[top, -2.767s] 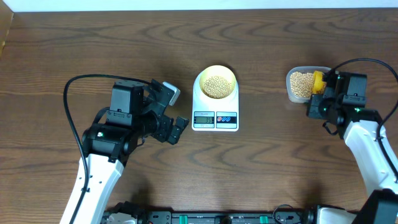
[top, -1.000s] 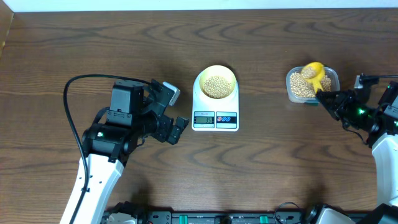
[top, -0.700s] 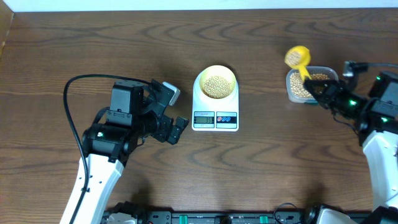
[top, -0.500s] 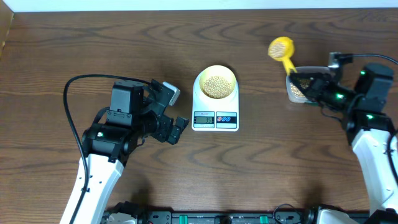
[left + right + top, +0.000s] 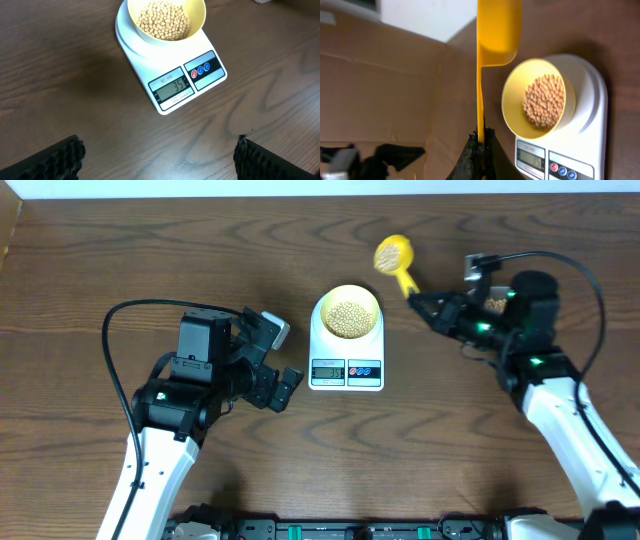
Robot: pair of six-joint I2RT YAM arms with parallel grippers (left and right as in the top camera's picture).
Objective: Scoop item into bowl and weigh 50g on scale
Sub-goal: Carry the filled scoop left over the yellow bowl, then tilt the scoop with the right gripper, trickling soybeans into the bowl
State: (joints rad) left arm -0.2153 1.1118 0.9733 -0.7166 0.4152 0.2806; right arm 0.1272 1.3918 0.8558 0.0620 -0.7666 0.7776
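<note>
A dark brown wood-grain counter (image 5: 420, 470) fills nearly the whole overhead view, evenly lit. Beyond its far edge runs a white strip (image 5: 300, 188) (wall or floor, hard to say). Brown cardboard (image 5: 380, 85) stands past the counter's edge.
</note>
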